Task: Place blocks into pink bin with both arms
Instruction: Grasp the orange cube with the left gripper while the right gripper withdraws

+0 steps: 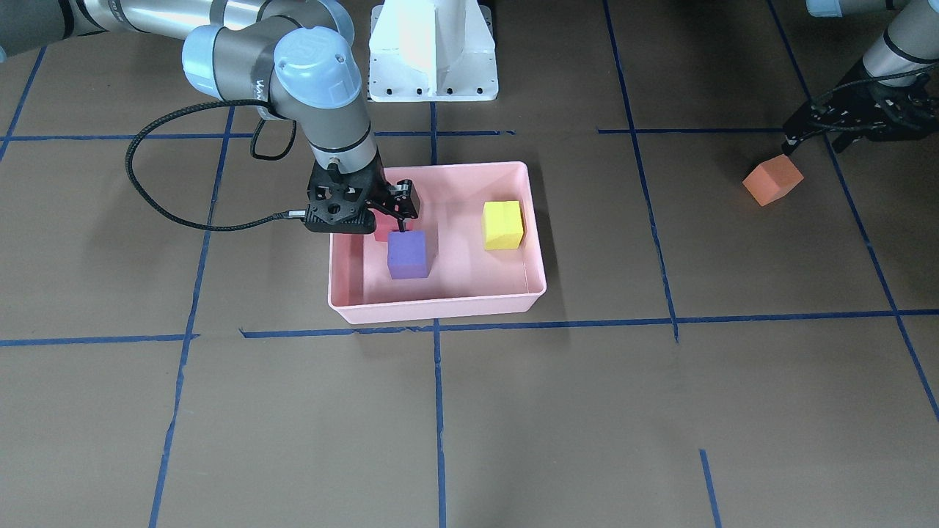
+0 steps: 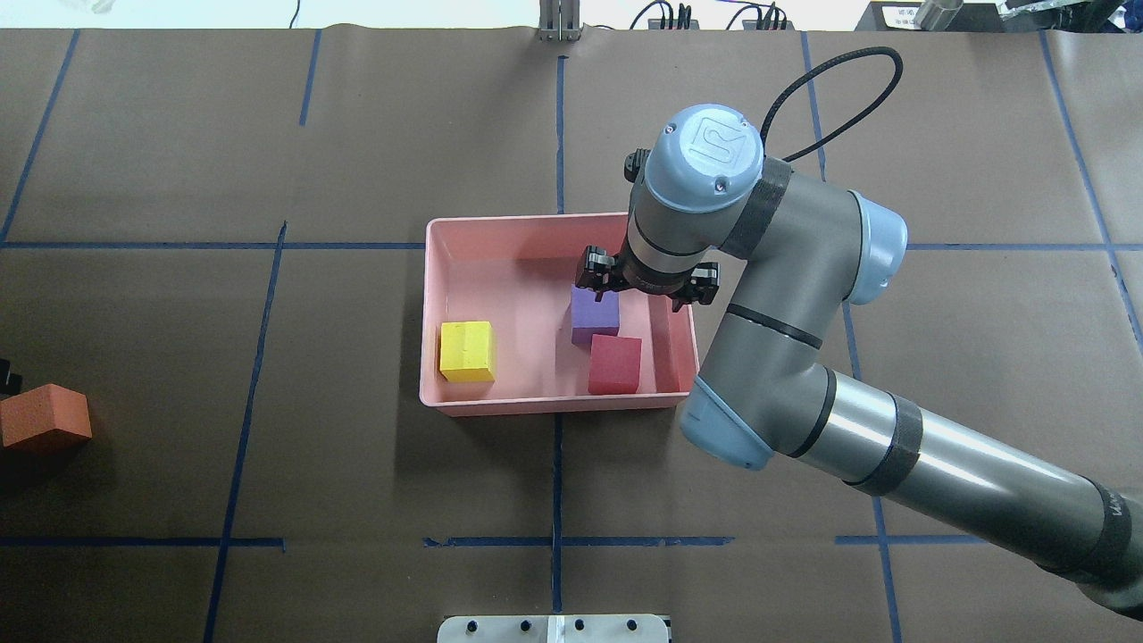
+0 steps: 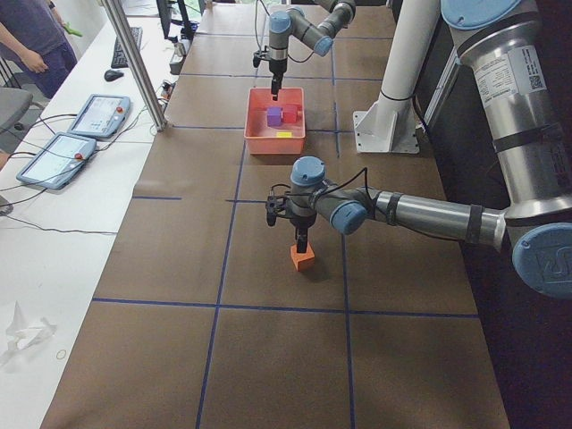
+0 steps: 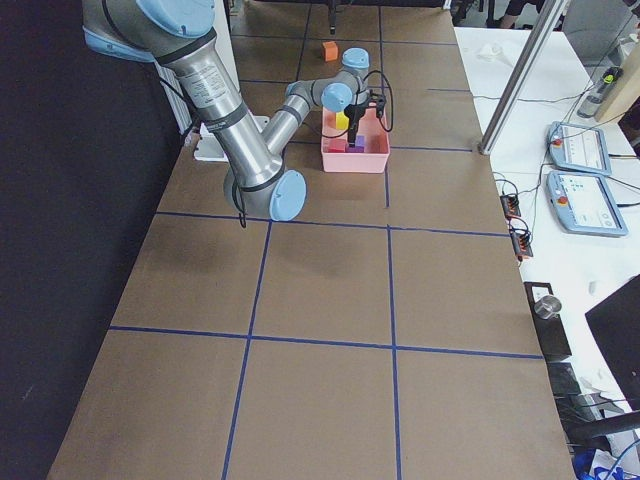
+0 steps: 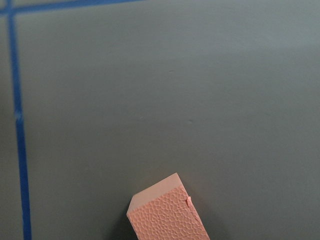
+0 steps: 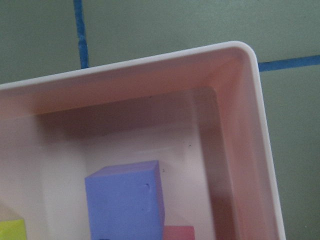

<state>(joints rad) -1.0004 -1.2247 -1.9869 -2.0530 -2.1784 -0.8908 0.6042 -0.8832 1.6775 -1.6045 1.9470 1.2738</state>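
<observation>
The pink bin (image 1: pixel 440 312) stands at mid-table. The yellow block (image 1: pixel 503 225), the purple block (image 1: pixel 408 257) and the red block (image 2: pixel 614 364) rest in it. My right gripper (image 1: pixel 387 221) is open, low over the bin. One fingertip (image 1: pixel 402 226) is at the purple block's top edge; the gripper holds nothing. The right wrist view shows the purple block (image 6: pixel 125 200) near a bin corner. The orange block (image 1: pixel 772 181) sits on the table far out on my left side. My left gripper (image 1: pixel 816 147) is open just above it; the block (image 5: pixel 167 215) shows at the left wrist view's bottom edge.
The white pedestal base (image 1: pixel 433 51) stands behind the bin. Blue tape lines (image 1: pixel 437 411) grid the brown table cover. Beside the table, across from the robot, stand a metal post (image 3: pixel 134 63), tablets (image 3: pixel 98 114) and an operator (image 3: pixel 36 40).
</observation>
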